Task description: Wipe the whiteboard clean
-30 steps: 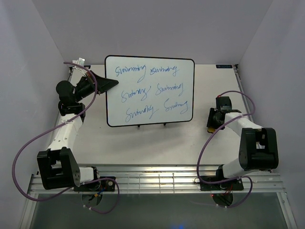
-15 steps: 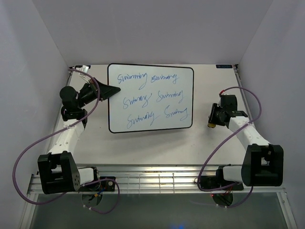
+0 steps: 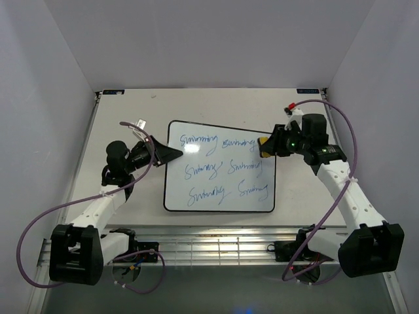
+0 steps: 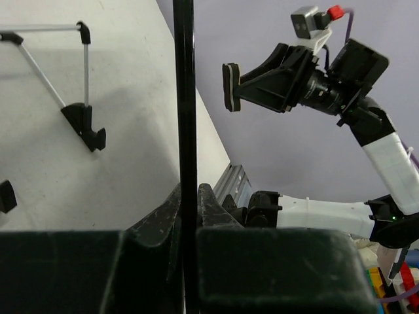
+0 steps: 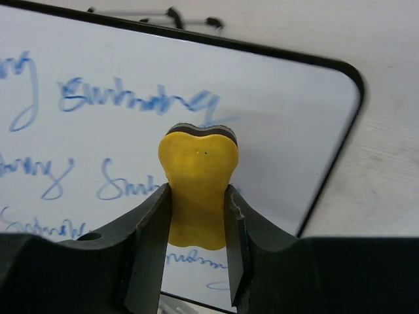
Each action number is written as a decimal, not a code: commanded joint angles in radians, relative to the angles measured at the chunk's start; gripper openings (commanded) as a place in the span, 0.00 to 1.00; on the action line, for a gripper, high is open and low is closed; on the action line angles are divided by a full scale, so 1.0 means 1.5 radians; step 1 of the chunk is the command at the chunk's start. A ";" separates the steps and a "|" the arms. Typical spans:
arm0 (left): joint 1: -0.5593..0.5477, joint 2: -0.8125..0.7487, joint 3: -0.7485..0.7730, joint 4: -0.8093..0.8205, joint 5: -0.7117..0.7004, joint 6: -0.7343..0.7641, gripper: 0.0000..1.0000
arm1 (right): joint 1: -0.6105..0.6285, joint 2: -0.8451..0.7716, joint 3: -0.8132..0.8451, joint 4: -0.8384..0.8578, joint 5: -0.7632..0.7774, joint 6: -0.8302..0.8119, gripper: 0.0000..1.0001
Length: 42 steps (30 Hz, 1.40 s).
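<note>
Counts: one whiteboard, one eraser block, two arms, six blue words in three rows of two.
Left arm: rises from its base at 7 o'clock of the top view and leans toward 1 o'clock, wrist level with the board's left edge.
Left gripper point(image 3: 175, 154): closed on the board's thin black frame at the board's 9 o'clock side. In the left wrist view the frame runs edge-on, straight up between the fingers point(image 4: 163, 219).
Whiteboard: a large glossy white rectangular whiteboard point(image 3: 219, 186) with rounded corners, at the middle of the pale table point(image 3: 131, 104), slightly skewed. Whether it rests on the table cannot be told.
Stand: a thin wire stand point(image 4: 49, 78) with black feet shows to the left of the frame.
Writing: blue cursive writing point(image 3: 226, 167) covers the board's face.
Eraser: a small yellow eraser block point(image 3: 262, 143) with a dark pad, over the board's 2 o'clock corner.
Right gripper point(image 5: 198, 216): clamped on the eraser block's narrow waist, dark pad facing the board.
Right arm: reaches from its base at 5 o'clock up toward 11 o'clock, wrist bent toward the board.
</note>
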 commanded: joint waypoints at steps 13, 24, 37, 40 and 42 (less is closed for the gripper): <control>-0.044 -0.095 -0.119 0.043 -0.114 -0.052 0.00 | 0.413 0.122 0.119 0.072 0.204 0.045 0.34; -0.048 -0.102 -0.149 0.043 -0.112 -0.050 0.00 | 0.565 0.305 0.277 0.060 0.330 0.015 0.35; -0.047 -0.107 -0.149 0.043 -0.080 -0.018 0.00 | 0.576 0.450 0.441 -0.016 0.282 -0.018 0.35; -0.048 -0.106 -0.144 0.043 -0.067 -0.013 0.00 | 0.575 0.469 0.461 -0.041 0.282 -0.022 0.34; -0.049 -0.108 -0.142 0.043 -0.063 -0.010 0.00 | 0.574 0.479 0.472 -0.066 0.291 -0.024 0.35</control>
